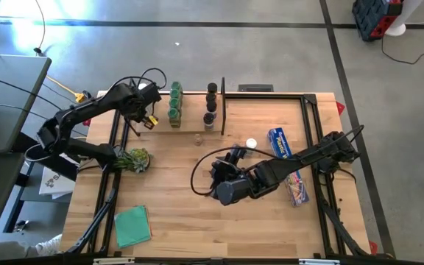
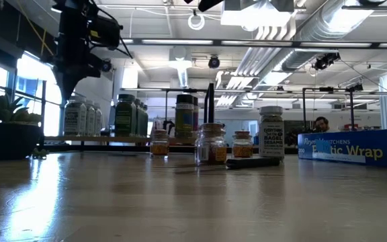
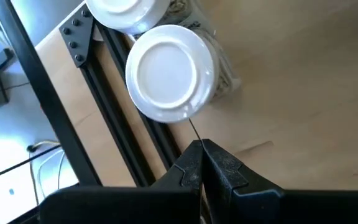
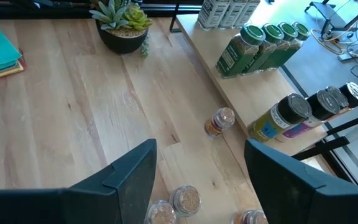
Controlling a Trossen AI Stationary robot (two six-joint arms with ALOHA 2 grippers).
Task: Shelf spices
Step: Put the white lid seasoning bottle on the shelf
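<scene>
Jars with white caps (image 3: 169, 71) fill the left wrist view just beyond the left gripper (image 3: 202, 163), its fingers pressed together and empty above the shelf's (image 1: 190, 121) left end; overhead, that arm hides them. Right gripper (image 4: 201, 171) hovers over mid-table, fingers spread and empty, with small clear jars (image 4: 185, 200) on the tabletop beneath it. Green-capped jars (image 4: 267, 36) and black-capped jars (image 4: 319, 102) stand on the shelf beyond, well apart from it.

A: What sits past the left gripper (image 3: 201, 163)?
B: A round white plastic jar cap (image 3: 169, 71), a second white cap (image 3: 126, 12) beside it, near a black metal rail (image 3: 126, 134) on pale wood (image 3: 303, 93).
A: Its dark fingers (image 3: 225, 168)?
B: Pressed together, empty.
</scene>
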